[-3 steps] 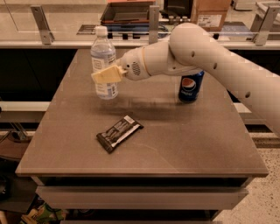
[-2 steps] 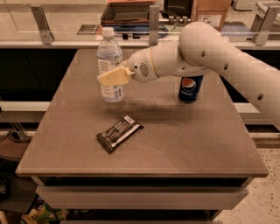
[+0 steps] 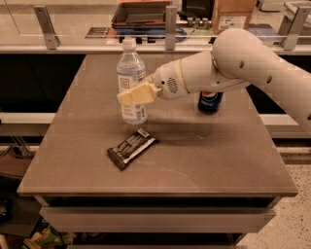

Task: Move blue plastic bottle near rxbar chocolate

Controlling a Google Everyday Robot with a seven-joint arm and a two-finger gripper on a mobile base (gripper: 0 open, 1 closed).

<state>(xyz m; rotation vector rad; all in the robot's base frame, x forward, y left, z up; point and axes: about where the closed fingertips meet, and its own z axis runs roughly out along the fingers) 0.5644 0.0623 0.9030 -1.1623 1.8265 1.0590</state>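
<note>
The blue plastic bottle [image 3: 131, 73] stands upright, clear with a white cap and a pale label, just behind the rxbar chocolate [image 3: 132, 148]. The bar lies flat and slanted on the brown table [image 3: 204, 151], dark wrapper with a white end patch. My gripper [image 3: 135, 94] has cream fingers closed around the bottle's middle, reaching in from the right on a white arm. The bottle's base is at or just above the table, a short gap from the bar.
A dark-blue Pepsi can [image 3: 210, 101] stands to the right, partly behind my arm. A counter with a tray [image 3: 141, 13] and a cardboard box [image 3: 233, 14] runs behind the table. Metal rail posts stand at the far edge.
My gripper has carried the bottle to the right and toward the front of the table, closer to the bar. The bar and the can have not moved.
</note>
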